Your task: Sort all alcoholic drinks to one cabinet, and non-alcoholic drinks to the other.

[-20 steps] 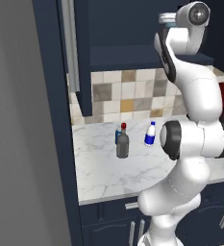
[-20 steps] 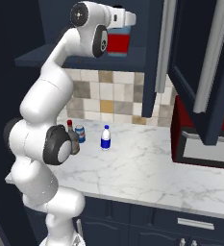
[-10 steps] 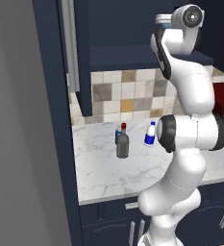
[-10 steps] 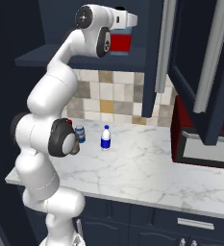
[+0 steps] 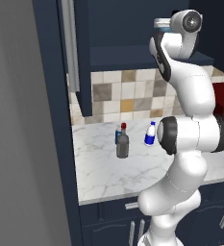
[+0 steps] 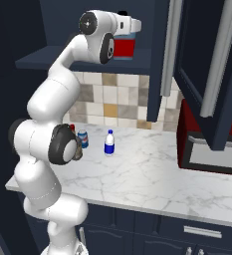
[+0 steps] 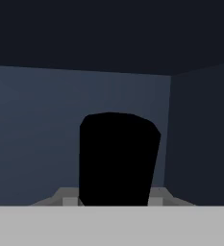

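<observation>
Tool [image 6: 131,26] is raised to upper-cabinet height and clamped on the squat red bottle [image 6: 124,48], gripping at the black cap [image 7: 116,158] so the body hangs upright below the hand and the base can go flat onto the shelf; in the hand view that cap blocks the middle, with only the plain dark cabinet interior [image 7: 41,120] behind it, so the bottle looks to be inside or right at the mouth of the open cabinet [image 6: 87,15]. Whether the base is touching the cabinet floor [image 6: 43,59] yet, can't tell, the wrist covers the contact line. Judgement: this is the place step for one alcoholic item, release comes once it's seated, risk is letting go while it's tilted or hanging. Door [image 6: 214,74] with the long silver bar handle [image 6: 218,55] stands swung out to the right, clear of the arm. On the worktop [image 6: 152,174], toward the back left near the tiled wall: grey-brown red-capped bottle [image 5: 122,143] with the blue can [image 6: 83,139] just behind and beside it, white bottle with blue label [image 6: 109,143] a little to their right, all upright and apart from the arm. Those three aren't sorted; the grey-brown one should join the red one, the can and white bottle go to the other cabinet
</observation>
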Controlling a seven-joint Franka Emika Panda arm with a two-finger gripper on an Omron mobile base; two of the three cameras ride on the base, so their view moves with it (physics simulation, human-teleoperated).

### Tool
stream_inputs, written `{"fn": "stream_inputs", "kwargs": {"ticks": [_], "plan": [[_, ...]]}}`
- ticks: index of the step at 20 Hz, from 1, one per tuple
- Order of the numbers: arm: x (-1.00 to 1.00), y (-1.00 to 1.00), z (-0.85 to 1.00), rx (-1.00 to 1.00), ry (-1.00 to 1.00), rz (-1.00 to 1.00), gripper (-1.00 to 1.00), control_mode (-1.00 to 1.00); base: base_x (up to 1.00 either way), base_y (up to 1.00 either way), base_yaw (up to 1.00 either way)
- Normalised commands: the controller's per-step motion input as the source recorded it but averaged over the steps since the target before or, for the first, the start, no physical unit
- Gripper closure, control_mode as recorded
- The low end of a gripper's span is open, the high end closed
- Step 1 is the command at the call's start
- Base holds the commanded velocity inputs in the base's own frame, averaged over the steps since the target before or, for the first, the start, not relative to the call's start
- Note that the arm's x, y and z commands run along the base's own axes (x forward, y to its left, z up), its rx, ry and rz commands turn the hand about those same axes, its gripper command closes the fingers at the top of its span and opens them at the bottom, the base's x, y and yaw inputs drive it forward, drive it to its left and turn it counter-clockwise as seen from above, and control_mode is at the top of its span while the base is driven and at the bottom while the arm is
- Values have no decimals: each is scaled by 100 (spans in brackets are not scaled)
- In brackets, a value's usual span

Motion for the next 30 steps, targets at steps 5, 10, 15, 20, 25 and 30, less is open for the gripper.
{"fn": "stream_inputs", "kwargs": {"ticks": [5, 10, 15, 20, 25, 30], "plan": [[0, 0, -20, 0, 0, 2, -100, -100, 0, 0, 0], [4, 0, -4, 0, 0, 0, -100, -100, 0, 0, 0], [21, 0, 0, 0, 0, 0, -100, -100, 0, 0, 0], [-11, 0, -3, 0, 0, 0, -100, -100, 0, 0, 0], [-30, 0, -9, 0, 0, 0, -100, -100, 0, 0, 0], [-65, 29, -13, 1, 0, 0, -100, -100, 0, 0, 0]]}}
